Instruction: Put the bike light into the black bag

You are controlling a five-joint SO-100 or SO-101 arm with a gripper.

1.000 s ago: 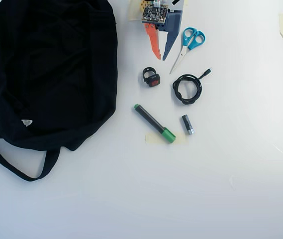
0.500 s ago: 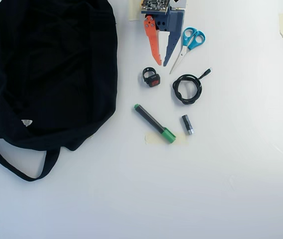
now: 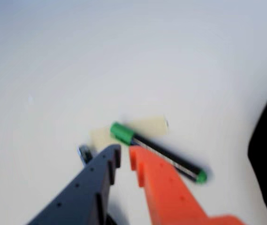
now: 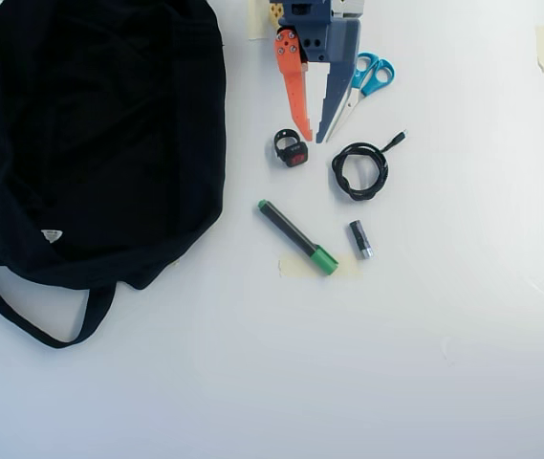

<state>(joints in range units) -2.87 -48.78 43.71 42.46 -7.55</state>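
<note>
Overhead, the gripper [image 4: 313, 138] hangs just above the bike light [image 4: 291, 150], fingers narrowly parted and empty; the black bag [image 4: 90, 143] lies left, seemingly untouched.

Bright, even light – wrist view blurry, overhead sharp.

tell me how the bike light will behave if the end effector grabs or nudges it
The bike light looks small and blocky, so it is probably light and should slide rather than roll if nudged. Its ring-shaped loop looks rubbery and would likely flex or snag a finger. The end effector, just above it, stands slightly open.
</note>
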